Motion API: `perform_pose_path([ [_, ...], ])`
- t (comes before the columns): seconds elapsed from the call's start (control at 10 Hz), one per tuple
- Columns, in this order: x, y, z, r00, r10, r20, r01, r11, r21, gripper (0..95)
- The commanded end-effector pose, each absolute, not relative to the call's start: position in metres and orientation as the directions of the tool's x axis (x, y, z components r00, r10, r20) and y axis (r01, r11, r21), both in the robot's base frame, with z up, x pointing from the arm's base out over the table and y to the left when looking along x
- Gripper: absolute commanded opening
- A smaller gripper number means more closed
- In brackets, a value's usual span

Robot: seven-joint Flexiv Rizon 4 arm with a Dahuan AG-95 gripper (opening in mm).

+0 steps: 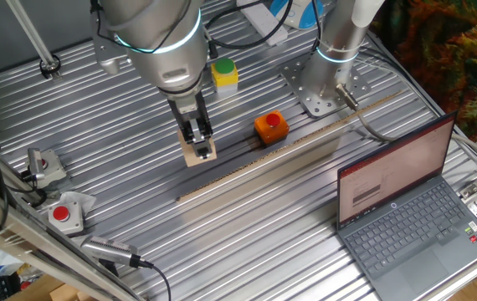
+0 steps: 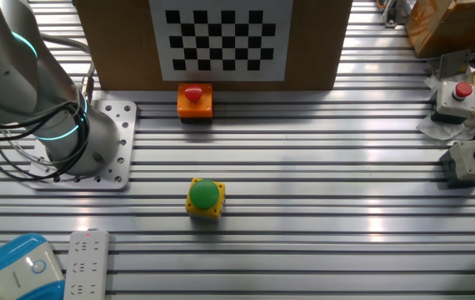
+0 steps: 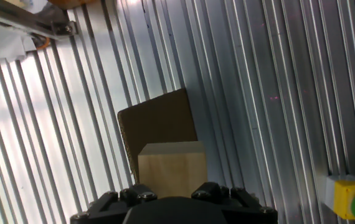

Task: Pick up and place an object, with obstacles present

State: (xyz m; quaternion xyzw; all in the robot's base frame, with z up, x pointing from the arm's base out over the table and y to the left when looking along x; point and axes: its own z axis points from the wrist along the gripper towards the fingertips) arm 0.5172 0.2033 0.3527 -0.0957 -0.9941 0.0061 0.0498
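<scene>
In one fixed view the gripper (image 1: 200, 144) is seen at the table's (image 1: 305, 251) centre, clenched on the wooden block (image 1: 199, 155), which is held well above the ribbed surface. An orange button box (image 1: 270, 126) lies at the block's 3 o'clock, a long cardboard edge (image 1: 297, 149) runs close in front, and a yellow box with a green button (image 1: 224, 73) sits at 12 o'clock. The hand view also shows the block's (image 3: 172, 168) pale face between the fingers, a dark shadow beyond it. The other fixed view shows the arm's base (image 2: 87, 146) and a checkerboard (image 2: 219, 37) — the block is not seen there.
</scene>
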Motion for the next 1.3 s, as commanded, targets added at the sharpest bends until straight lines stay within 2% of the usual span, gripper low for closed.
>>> perform_pose_path([
  [0.1, 0.517, 0.2025, 0.3524, -0.981, 0.172, 0.086, 0.17, 0.985, -0.029, 0.0],
  [0.8, 0.517, 0.2025, 0.3524, -0.999, -0.012, 0.029, -0.012, 1.0, 0.001, 0.0],
  [1.3, 0.517, 0.2025, 0.3524, -0.997, -0.079, -0.005, -0.079, 0.997, 0.008, 0.0],
])
